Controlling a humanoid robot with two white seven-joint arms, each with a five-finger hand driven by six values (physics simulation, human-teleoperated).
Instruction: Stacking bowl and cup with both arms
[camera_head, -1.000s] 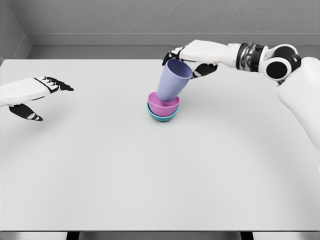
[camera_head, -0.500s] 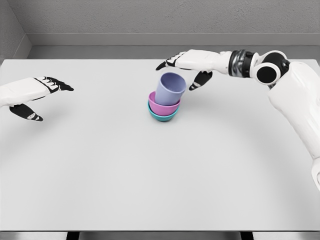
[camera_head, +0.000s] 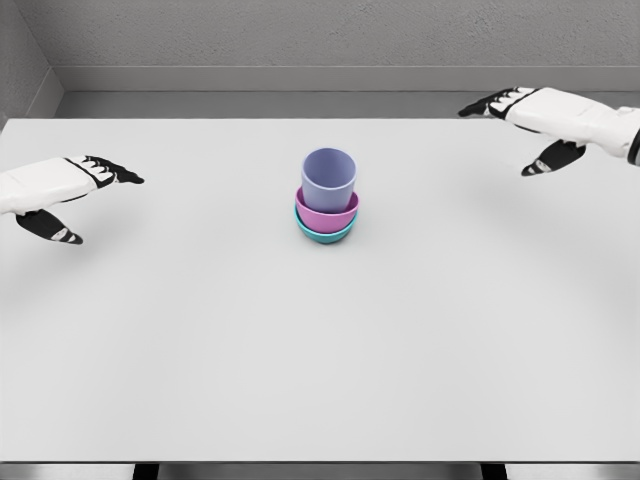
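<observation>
White table (camera_head: 300, 360) fills the frame. Right hand (camera_head: 540, 115) upper right, fingers spread, holding nothing. Left hand (camera_head: 60, 190) at left edge, fingers spread too. Centre: lavender cup (camera_head: 328, 180) upright in pink bowl (camera_head: 327, 214), nested in teal bowl (camera_head: 325, 235), nothing close by.

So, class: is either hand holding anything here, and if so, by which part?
Nothing is held. The left hand and right hand are both open, well apart from the cup standing in the bowls.
</observation>
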